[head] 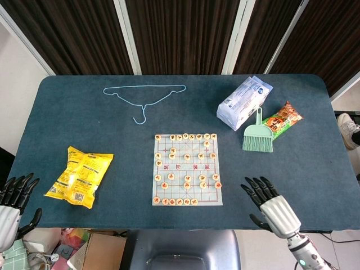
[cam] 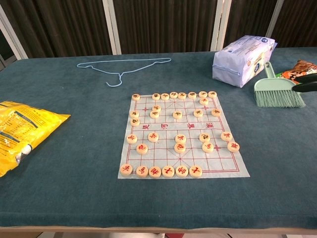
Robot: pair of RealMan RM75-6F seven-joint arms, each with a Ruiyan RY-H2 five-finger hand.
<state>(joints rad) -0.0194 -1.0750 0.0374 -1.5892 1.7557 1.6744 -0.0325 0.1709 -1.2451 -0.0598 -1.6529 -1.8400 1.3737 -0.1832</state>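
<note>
A paper Chinese chess board [head: 186, 169] [cam: 183, 135] lies in the middle of the table with several round wooden pieces [head: 203, 178] on it. My right hand [head: 271, 206] hovers open over the table's near edge, just right of the board, holding nothing. Its dark fingertips [cam: 305, 83] poke in at the right edge of the chest view. My left hand [head: 11, 205] hangs open off the table's near left corner, nearest to the yellow snack bag [head: 80, 175] [cam: 20, 131], and holds nothing.
A thin blue wire hanger [head: 145, 94] [cam: 123, 67] lies at the back left. At the back right sit a white-blue tissue pack [head: 244, 102] [cam: 242, 59], a green hand brush [head: 258, 136] [cam: 277, 93] and an orange snack packet [head: 282, 117] [cam: 298, 71].
</note>
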